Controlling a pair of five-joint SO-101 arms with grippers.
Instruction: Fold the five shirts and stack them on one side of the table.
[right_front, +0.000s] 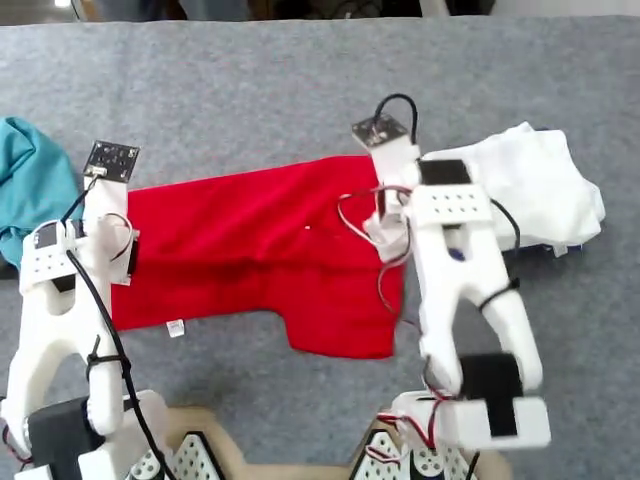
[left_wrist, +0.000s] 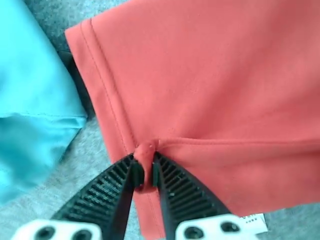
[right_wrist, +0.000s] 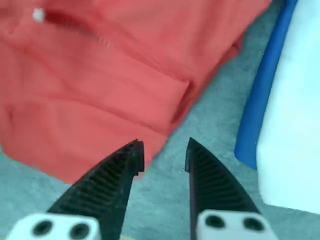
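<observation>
A red shirt (right_front: 250, 250) lies spread across the middle of the grey table (right_front: 250, 80). My left gripper (left_wrist: 145, 165) is shut on a pinch of the red shirt's (left_wrist: 210, 90) hemmed edge, at the shirt's left end in the high view (right_front: 105, 195). My right gripper (right_wrist: 162, 150) is open, hovering over the table right beside the red shirt's (right_wrist: 100, 90) other edge; in the high view it sits at the shirt's right end (right_front: 392, 175). Nothing is between its fingers.
A teal shirt (right_front: 35, 180) lies bunched at the far left, next to the held hem (left_wrist: 30, 100). A white shirt (right_front: 530, 185) is piled at the right, with a blue one (right_wrist: 260, 100) under it, close to my right gripper.
</observation>
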